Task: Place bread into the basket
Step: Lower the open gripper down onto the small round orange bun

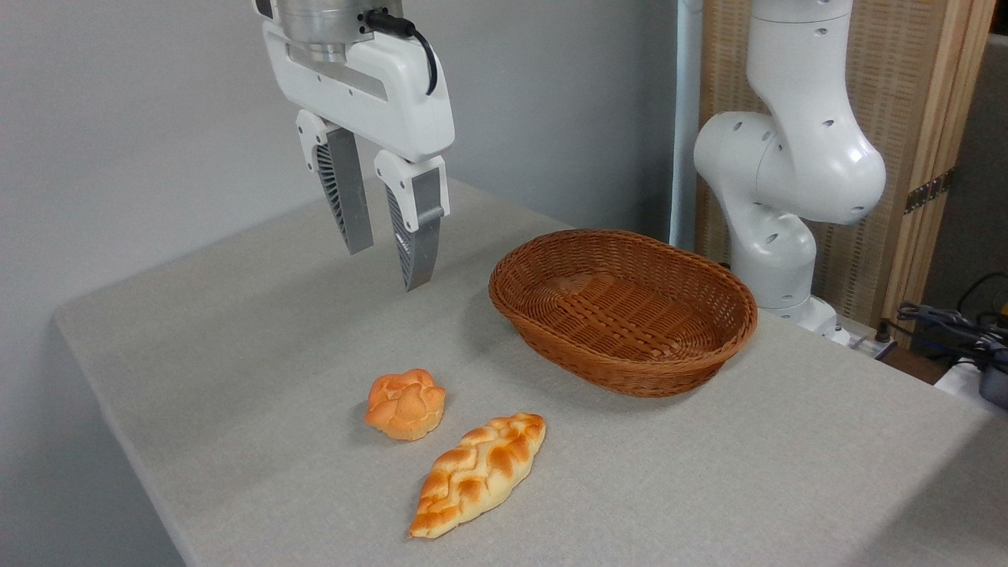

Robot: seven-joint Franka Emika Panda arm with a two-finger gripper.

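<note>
Basket (622, 315) as landmark: oval, reddish-brown woven wicker, low sloping sides, tight weave on the floor, nothing inside, sits on the grey cloth-textured table (236, 331). Bread (405, 404) lies on the table well to the left of the basket and nearer the camera: small round bun, golden-orange glaze, lumpy knotted top like a flower, paler at the base. Just right of the bun and closer to the camera than the basket, a braided loaf (479, 472), long leaf shape tapering to points, plaited ridges browned on top, pale sides; apart from the bun by a narrow gap. Gripper (390, 260) hangs in the air left of the basket and above the table, white plastic body, two grey fingers with ribbed inner faces, tips tapering; fingers parted with a clear gap, holding nothing, not touching bun or table. Bun is below and toward the camera from the fingertips. Behind the basket on the right, the arm's white glossy rounded joints (787, 165), a slatted wood screen (906, 118) behind it, and some dark cables (945, 323) at the right edge
</note>
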